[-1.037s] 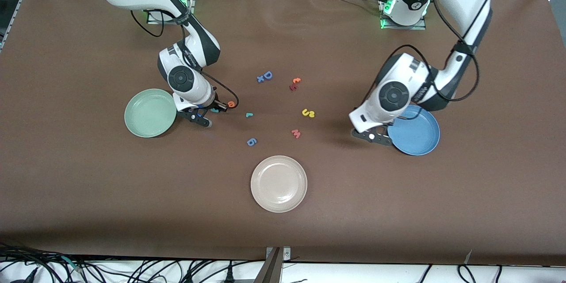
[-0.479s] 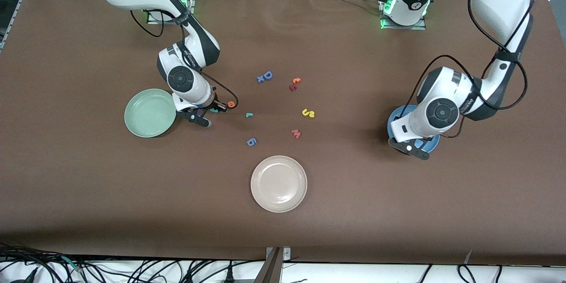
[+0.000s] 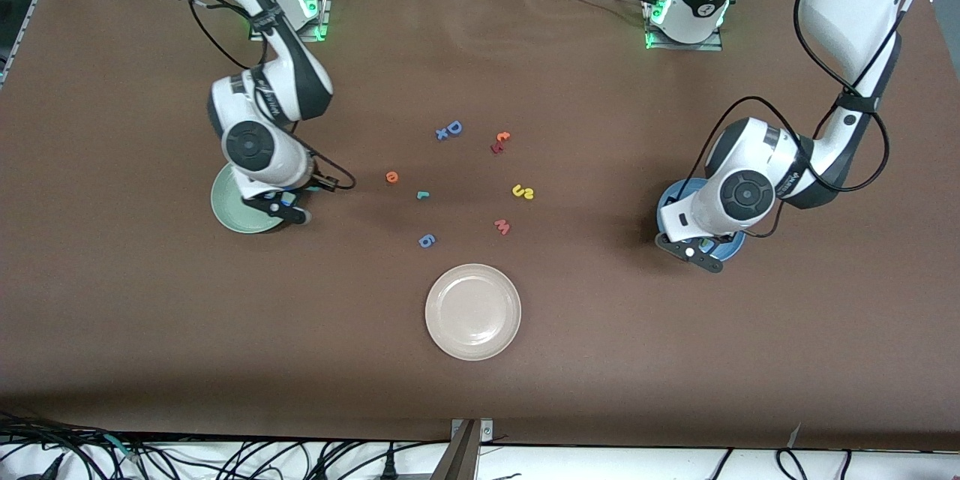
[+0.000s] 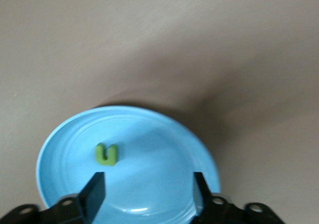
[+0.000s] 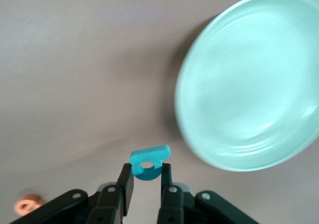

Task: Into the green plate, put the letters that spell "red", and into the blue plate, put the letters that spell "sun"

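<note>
Teal "d" (image 5: 148, 163) pinched in right claw (image 5: 147, 176) (beside green plate (image 5: 249, 79)); left claw (image 4: 148, 184) wide over blue plate (image 4: 149, 194).

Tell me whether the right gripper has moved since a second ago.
Yes. The right gripper, shut on the teal "d", left its spot beside the orange "e" and now hangs beside the green plate.

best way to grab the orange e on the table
Come straight down from above on the orange e and pinch across its outer edges. It lies flat on the table, tiny and thin, with open space around it, so there is no side face to grip.
</note>
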Available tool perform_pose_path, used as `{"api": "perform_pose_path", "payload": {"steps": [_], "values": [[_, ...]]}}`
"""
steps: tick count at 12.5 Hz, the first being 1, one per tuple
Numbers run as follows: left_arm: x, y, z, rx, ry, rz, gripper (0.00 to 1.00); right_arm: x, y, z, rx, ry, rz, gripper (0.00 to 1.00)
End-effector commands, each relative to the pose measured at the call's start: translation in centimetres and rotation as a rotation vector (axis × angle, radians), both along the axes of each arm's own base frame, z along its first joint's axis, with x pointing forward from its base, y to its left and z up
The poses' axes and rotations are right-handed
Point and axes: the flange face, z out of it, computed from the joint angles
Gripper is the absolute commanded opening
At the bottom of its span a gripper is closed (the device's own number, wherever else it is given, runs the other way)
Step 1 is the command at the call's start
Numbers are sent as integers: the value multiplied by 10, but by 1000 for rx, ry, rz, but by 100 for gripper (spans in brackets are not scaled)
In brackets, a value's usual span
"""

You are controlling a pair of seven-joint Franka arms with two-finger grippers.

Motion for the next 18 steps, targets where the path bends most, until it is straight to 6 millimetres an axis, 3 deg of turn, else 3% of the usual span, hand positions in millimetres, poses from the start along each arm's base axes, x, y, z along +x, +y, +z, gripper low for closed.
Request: {"api": "perform_pose_path", "payload": {"steps": [1,3,5,9,11,12,13,14,15,17,18], "values": [[-3,-34,19,-22,-16,-137,100,4,-51,14,-4,39,81,19],[-7,-56,25,-54,-25,-218,100,8,-102,8,12,71,148,19],[-14,-89,30,-100,-46,-339,100,8,-141,-4,21,97,192,20],[-34,-153,14,-175,-57,-577,100,13,-180,-43,34,93,242,21],[-43,-181,5,-195,-55,-616,100,13,-180,-55,34,97,242,22],[-42,-195,2,-209,-59,-629,100,12,-180,-58,35,102,241,31],[-48,-209,-2,-214,-53,-651,100,13,-180,-58,34,96,242,50],[-58,-224,-10,-213,-38,-683,100,13,-180,-58,35,96,241,85],[-61,-228,-17,-198,-36,-714,100,13,-180,-56,38,92,237,98],[-72,-244,-28,-163,-45,-801,100,16,-172,-39,47,73,223,98],[-79,-256,-32,-155,-62,-847,100,15,-153,-28,76,73,206,98]]}}
